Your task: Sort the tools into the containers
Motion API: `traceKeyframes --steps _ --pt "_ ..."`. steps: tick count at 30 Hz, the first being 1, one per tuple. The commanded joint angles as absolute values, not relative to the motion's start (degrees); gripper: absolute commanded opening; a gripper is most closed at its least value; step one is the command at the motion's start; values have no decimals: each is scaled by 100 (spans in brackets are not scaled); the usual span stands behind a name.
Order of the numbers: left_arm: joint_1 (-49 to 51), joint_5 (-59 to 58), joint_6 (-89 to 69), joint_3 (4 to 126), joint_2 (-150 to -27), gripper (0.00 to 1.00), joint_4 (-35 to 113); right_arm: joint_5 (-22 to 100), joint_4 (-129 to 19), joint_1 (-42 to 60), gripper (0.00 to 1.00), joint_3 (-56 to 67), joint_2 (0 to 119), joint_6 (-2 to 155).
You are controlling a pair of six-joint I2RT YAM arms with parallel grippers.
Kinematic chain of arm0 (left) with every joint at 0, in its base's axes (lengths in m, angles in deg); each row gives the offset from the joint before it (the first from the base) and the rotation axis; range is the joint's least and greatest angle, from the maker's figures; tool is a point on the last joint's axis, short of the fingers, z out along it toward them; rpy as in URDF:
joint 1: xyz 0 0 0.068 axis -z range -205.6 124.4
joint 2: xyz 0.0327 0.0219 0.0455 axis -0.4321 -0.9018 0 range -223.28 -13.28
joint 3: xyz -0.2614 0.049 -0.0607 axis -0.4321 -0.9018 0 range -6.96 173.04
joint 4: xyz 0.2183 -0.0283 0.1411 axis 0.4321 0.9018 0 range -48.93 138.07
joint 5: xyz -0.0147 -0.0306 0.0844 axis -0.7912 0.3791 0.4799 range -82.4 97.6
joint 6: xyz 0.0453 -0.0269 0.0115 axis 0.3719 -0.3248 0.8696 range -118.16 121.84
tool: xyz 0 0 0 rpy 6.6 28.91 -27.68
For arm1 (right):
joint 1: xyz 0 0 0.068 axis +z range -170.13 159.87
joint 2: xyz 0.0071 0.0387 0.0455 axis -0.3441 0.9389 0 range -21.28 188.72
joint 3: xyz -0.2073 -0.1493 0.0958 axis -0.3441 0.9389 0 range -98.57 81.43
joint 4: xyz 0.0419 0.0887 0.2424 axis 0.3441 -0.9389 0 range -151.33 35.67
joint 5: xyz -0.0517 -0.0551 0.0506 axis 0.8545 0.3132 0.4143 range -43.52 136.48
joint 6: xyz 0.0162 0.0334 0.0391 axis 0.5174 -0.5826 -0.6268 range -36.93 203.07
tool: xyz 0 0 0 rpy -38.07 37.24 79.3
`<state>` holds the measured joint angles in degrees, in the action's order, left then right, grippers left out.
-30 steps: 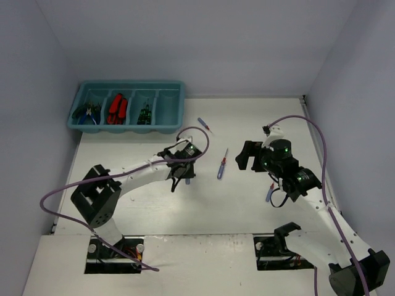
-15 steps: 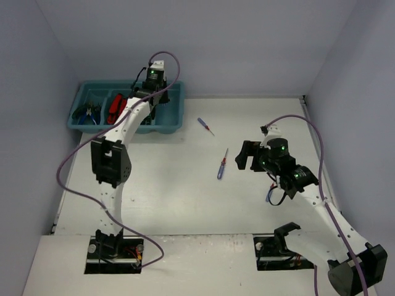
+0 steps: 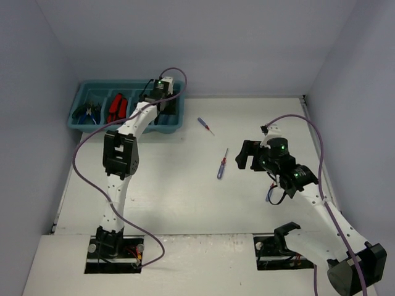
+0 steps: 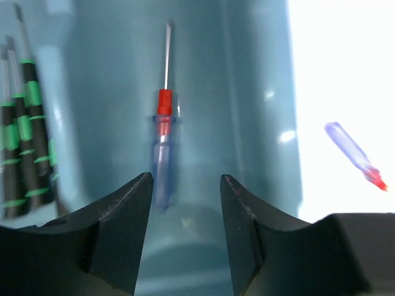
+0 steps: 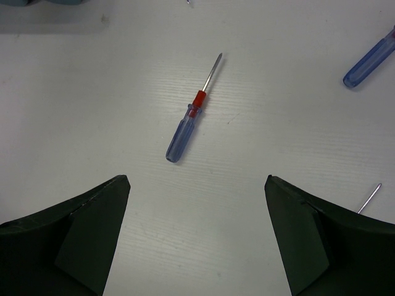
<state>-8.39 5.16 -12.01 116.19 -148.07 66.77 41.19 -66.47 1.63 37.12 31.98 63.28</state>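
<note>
The teal tray (image 3: 123, 128) stands at the far left, holding pliers (image 3: 86, 112), red utility knives (image 3: 117, 108) and green-handled screwdrivers (image 4: 21, 135). My left gripper (image 3: 163, 106) hangs open over the tray's rightmost compartment (image 4: 259, 92). In the left wrist view the left gripper (image 4: 185, 179) is empty, and a blue-handled screwdriver (image 4: 162, 148) lies in the compartment below it. My right gripper (image 3: 245, 155) is open and empty above the table. In the right wrist view the right gripper (image 5: 196, 179) is well above a blue screwdriver (image 5: 188, 126), which also shows in the top view (image 3: 222, 164).
Another blue screwdriver (image 3: 205, 126) lies on the table right of the tray and shows in the left wrist view (image 4: 355, 154). A third one (image 3: 270, 194) lies under my right arm. Grey walls close in the table on three sides.
My left arm swung from the middle of the table up to the tray and now stands open over the rightmost compartment with a blue screwdriver lying below. The right arm has barely moved.
</note>
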Motion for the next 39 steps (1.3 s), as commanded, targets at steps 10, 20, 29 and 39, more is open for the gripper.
traceKeyframes --steps 10,20,29,39 --pt "1386 889 -2479 8886 -12218 46 5874 5244 -6417 123 89 3818 2530 6128" --pt "2468 1220 -3240 8572 -13107 48 5642 5584 -6617 114 89 4036 1655 5786" --pt "2564 1466 -3511 8668 -13554 22 5982 5590 -6656 114 89 4041 1425 5798" --pt "1970 1898 -2178 9067 -12503 0 6322 5689 -6663 114 90 4042 1615 5722"
